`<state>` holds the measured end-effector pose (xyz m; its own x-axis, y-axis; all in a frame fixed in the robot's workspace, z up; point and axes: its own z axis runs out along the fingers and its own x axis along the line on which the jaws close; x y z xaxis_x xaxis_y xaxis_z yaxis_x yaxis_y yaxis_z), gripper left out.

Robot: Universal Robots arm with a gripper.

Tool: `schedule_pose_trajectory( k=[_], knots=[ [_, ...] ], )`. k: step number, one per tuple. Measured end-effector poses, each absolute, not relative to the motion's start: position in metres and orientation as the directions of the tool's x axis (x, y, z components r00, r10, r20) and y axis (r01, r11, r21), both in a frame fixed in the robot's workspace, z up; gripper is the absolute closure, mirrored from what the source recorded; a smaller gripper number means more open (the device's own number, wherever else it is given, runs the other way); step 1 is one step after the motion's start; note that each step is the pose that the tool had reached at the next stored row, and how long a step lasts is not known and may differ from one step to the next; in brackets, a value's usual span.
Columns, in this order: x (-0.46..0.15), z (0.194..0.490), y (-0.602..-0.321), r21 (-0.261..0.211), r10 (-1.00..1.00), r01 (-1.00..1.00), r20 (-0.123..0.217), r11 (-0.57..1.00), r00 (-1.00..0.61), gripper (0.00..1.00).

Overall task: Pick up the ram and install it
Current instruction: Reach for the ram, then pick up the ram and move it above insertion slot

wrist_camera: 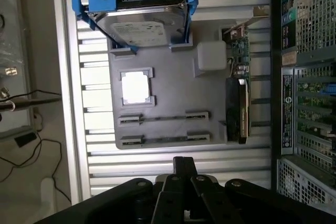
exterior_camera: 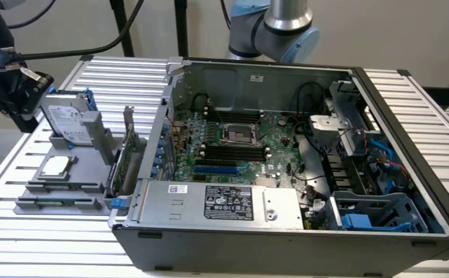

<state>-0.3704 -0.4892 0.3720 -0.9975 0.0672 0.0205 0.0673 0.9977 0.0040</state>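
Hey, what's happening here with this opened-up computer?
A robot arm is set to fit ram into the open computer case. Its gripper is shut and empty, hovering near a grey tray beside the case. The ram sits in the tray, untouched, along with a hard drive, a processor chip and an expansion card. Nothing has been picked up yet.

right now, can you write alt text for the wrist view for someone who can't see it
The shut black end effector hangs above a ribbed metal table, near a grey plastic parts tray holding a silver hard drive in a blue bracket, a square silver processor chip, the long dark-green ram stick and a green expansion card.
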Motion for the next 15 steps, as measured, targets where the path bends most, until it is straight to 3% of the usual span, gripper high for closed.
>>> schedule_pose_trajectory(
  k=[15],
  knots=[
    [-0.3709, 0.3716, -0.4910, 0.013, 0.067, 0.067, 0.021, 0.998, -0.998, 0.89]
  ],
)
